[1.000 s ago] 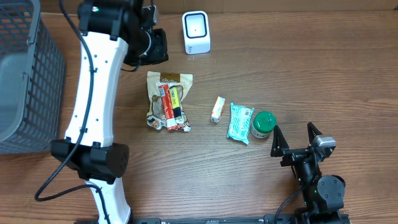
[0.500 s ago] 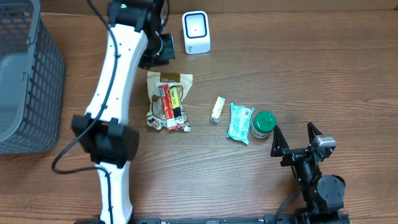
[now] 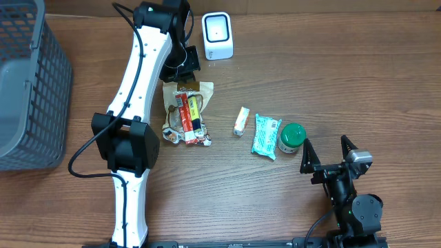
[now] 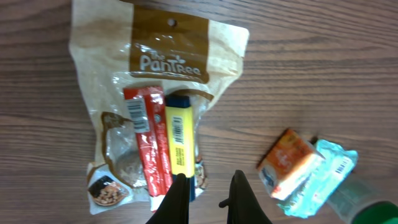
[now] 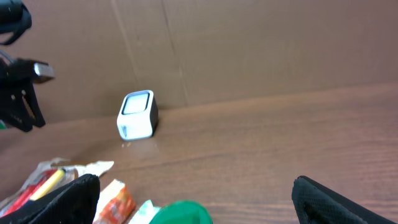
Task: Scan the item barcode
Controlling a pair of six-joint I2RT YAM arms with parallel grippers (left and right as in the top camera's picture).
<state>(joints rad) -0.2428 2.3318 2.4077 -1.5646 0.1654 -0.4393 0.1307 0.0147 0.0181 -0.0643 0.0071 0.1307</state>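
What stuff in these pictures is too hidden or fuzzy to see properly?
- Green jar: overhead, lid hides its label; both wrist views cut it off at the bottom edge.
- Teal packet: left wrist view, print blurred; overhead, too small.
- Basket: overhead, cut off by the left edge.

We see a wooden table [image 3: 289, 83], brown with fine dark grain and a smooth, low-sheen finish. In the left wrist view, the snack bag [image 4: 155, 62] at upper left is crinkled clear plastic film, glossy, with a matt tan printed header. On top of it, the red stick [image 4: 146, 143] and yellow stick [image 4: 178, 137] have shiny wrappers. The orange box [image 4: 289, 158] looks like coated card, and the teal packet [image 4: 329, 168] is wrinkled glossy film. Overhead, the green lid [image 3: 293, 133] and the white scanner [image 3: 217, 36] are smooth plastic, the grey basket [image 3: 41, 103] at left is matt plastic mesh, and the left arm [image 3: 138, 76] has glossy white shells with matt black joints.
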